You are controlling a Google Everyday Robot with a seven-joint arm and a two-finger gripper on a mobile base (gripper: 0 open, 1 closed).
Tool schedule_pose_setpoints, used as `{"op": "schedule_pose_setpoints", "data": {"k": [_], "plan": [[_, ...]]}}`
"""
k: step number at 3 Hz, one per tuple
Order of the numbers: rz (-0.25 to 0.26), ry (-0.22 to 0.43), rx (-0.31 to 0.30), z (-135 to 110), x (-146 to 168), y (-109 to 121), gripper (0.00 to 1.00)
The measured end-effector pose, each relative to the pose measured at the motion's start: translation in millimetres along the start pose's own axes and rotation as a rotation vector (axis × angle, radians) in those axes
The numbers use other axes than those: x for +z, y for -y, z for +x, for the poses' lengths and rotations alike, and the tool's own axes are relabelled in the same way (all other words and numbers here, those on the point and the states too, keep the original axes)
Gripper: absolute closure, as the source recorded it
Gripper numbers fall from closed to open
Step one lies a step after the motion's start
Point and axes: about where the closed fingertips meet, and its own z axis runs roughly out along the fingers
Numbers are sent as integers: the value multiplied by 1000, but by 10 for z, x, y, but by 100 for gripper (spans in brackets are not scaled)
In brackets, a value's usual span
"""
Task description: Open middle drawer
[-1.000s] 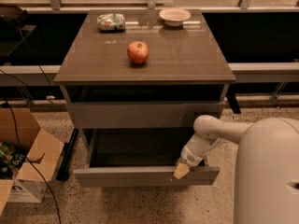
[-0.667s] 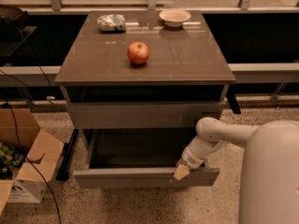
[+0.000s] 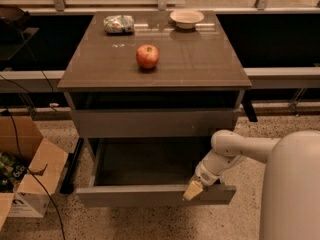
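The middle drawer (image 3: 150,195) is pulled well out of the grey-brown cabinet, and its dark inside (image 3: 150,161) shows empty. Its plain flat front faces me low in the view. My gripper (image 3: 193,190) is at the top edge of this front, right of centre, with its tan tip against the panel. The white arm (image 3: 235,149) reaches in from the lower right. Above the open drawer, another flat drawer front (image 3: 150,123) is closed. Anything below the open drawer is hidden.
On the cabinet top (image 3: 200,64) sit a red apple (image 3: 147,56), a white bowl (image 3: 186,18) and a crumpled bag (image 3: 119,24). An open cardboard box (image 3: 25,174) stands on the floor at left, with a black cable (image 3: 30,184) beside it. A rail (image 3: 280,74) runs behind.
The drawer front and my gripper have moved slightly further out toward me. Things on the cabinet top have not moved.
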Motion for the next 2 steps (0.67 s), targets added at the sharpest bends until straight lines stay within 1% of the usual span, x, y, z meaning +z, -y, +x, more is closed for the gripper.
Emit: {"op": "schedule_pose_setpoints", "data": {"k": [1,2], "plan": [[0,0,0,-11,-2,11,1],[-12,26,75,143,90,-184,0]]}}
